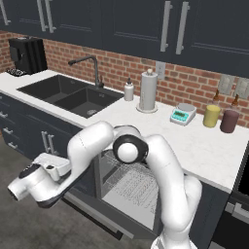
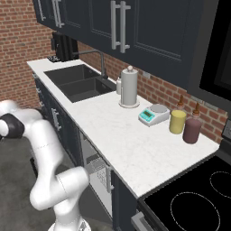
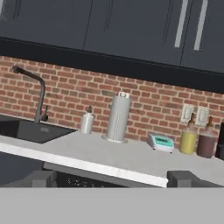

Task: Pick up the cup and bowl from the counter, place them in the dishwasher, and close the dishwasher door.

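In front of the dishwasher [image 1: 127, 192], the hand [image 3: 112, 178] hung with its two fingertips [image 3: 40, 178] spread wide and nothing between them, aimed back toward the counter [image 1: 194, 146] from above the height of its front edge. That dishwasher sat under the counter just right of the sink [image 1: 68, 95], its dishwasher door [image 1: 92, 210] dropped open toward the floor and a white wire rack [image 1: 124, 185] showing inside; from the right base camera the same opening [image 2: 97, 173] appeared as a narrow gap under the counter's front edge. The white arm [image 1: 155, 165] curved across the front of the opening, covering part of the rack. Whether the cup and the bowl lay in that rack I could not tell, since the arm and the wire hid much of it. Above the dishwasher a broad bare stretch of the counter ran from its front edge back to the things lined along the brick wall: a soap bottle [image 1: 128, 90] nearest the sink, then a paper towel roll [image 1: 149, 91], a small kitchen scale [image 1: 183, 114], a yellow jar [image 1: 211, 115] and a maroon jar [image 1: 229, 120] just beside each other. Right of the dishwasher the counter ended against the black stovetop [image 2: 198, 198]. Left of the dishwasher, navy cabinet doors [image 1: 29, 136] ran under the sink, with open grey floor [image 1: 29, 228] in front of them.
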